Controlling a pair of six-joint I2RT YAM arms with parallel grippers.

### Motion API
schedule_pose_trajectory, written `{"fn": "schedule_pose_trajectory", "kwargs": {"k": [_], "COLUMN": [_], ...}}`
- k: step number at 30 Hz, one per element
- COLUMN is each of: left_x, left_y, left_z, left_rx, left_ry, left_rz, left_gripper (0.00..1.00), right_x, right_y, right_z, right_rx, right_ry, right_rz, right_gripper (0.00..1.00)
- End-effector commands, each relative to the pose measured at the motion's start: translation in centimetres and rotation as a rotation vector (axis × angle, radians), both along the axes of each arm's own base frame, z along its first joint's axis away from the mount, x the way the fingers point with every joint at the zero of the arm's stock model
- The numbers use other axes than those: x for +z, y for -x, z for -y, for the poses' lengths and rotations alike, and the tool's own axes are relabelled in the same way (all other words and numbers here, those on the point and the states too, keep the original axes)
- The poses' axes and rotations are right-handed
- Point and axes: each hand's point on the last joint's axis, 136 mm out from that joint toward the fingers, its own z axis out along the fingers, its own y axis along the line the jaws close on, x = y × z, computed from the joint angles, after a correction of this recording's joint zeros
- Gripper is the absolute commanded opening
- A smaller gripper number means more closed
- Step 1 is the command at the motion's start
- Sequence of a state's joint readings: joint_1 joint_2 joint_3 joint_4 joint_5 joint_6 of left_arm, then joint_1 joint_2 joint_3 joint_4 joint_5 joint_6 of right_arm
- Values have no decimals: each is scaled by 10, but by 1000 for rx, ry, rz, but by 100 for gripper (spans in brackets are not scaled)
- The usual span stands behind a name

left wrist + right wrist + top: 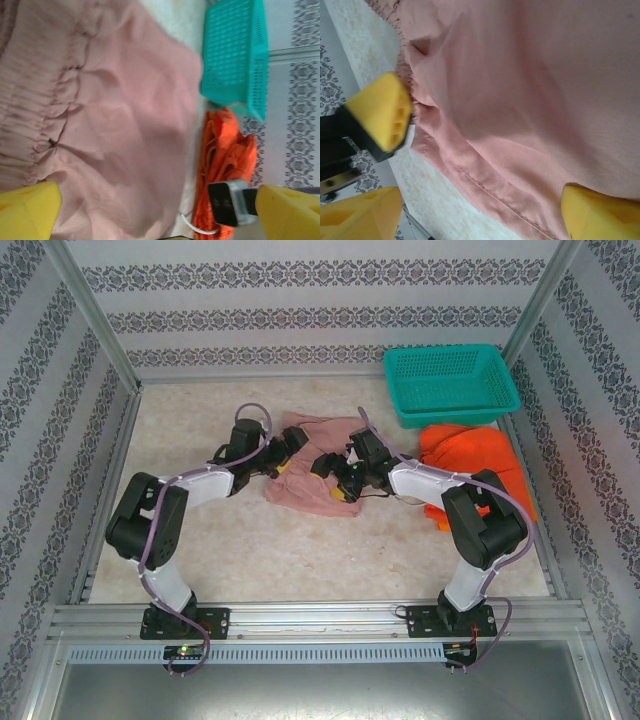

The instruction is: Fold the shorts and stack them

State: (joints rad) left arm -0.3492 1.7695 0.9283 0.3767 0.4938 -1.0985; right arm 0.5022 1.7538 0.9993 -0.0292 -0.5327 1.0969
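You're hovering the left end effector [160, 215] and right end effector [482, 212], both spread wide and holding nothing, over the pink shorts [300, 490] lying rumpled mid-bench [300, 550]. The red-orange shorts [470, 455] are sitting heaped at the right. I'd judge that folding is barely starting and nothing is stacked.

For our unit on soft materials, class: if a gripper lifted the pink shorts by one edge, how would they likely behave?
Probably floppy: the pink shorts lie wrinkled and flat on the table. Likely light, since the cloth looks thin. The gathered waistband would probably bunch, not hold shape.
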Motion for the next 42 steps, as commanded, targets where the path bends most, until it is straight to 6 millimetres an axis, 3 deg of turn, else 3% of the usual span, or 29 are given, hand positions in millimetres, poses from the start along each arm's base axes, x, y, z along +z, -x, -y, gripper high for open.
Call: {"fn": "schedule_pose_trajectory", "kwargs": {"k": [1, 5, 9, 11, 16, 18, 20, 23, 26, 33, 42], "left_x": [-30, -81, -94, -79, 15, 47, 56, 38, 4, -71, -93], "left_y": [11, 44, 68, 68, 49, 41, 34, 25, 19, 35, 51], "left_z": [-6, -33, -51, -52, -40, -33, -28, -20, -19, -30, -36], "left_rx": [43, 71, 74, 46, -57, -62, -63, -78, -71, -55, -45], "left_ry": [2, -112, -148, -165, -237, -206, -181, -166, -178, -230, -231], "left_rz": [-28, -120, -150, -121, 51, 111, 126, 85, 37, -84, -118], "left_gripper": [100, 100, 100, 100, 100, 100, 100, 100, 100, 100, 100], "right_x": [-12, -16, 3, 22, 50, 56, 55, 44, 30, -3, -30], "right_y": [12, 28, 35, 32, 9, 0, -9, -22, -29, -34, -29], "right_z": [-6, 0, 14, 27, 86, 92, 92, 94, 90, 74, 39], "right_rx": [18, 38, 57, 67, 73, 123, 121, 109, 115, 138, 177], "right_ry": [-31, -39, -44, -26, 258, 319, 312, 305, 293, 255, 202], "right_rz": [-30, -50, -3, 53, 183, 213, 215, 190, 156, 86, 29], "right_gripper": [83, 83, 84, 86, 91, 92, 92, 92, 91, 86, 74]}}
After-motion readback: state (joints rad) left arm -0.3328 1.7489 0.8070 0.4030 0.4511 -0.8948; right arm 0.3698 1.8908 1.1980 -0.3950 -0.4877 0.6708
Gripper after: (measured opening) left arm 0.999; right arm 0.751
